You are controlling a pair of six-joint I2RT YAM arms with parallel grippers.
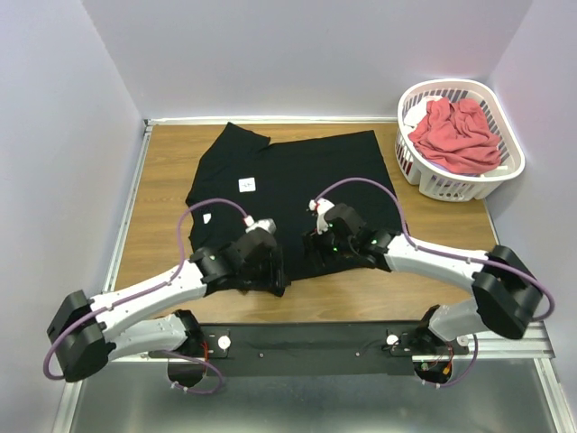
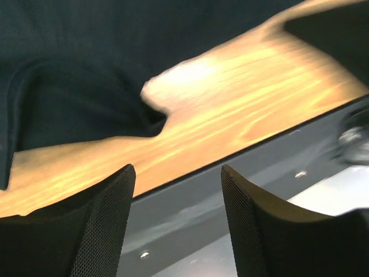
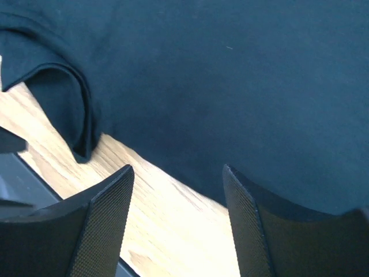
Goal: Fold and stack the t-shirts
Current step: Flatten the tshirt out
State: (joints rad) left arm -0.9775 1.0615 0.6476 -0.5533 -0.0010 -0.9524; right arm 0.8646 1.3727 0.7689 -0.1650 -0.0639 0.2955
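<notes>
A black t-shirt lies spread on the wooden table, its small white neck tag facing up. A coral-red t-shirt is bunched in the white basket at the back right. My left gripper hovers at the shirt's near edge, open and holding nothing; in the left wrist view the gripper is over bare wood and the table's front rail, with the black cloth beyond it. My right gripper is also open and holds nothing, and in its wrist view the gripper is over the shirt's hem.
Pale walls close in the table on the left, back and right. A dark rail carrying both arm bases runs along the near edge. A doubled-over fold of black cloth lies to the left in the right wrist view.
</notes>
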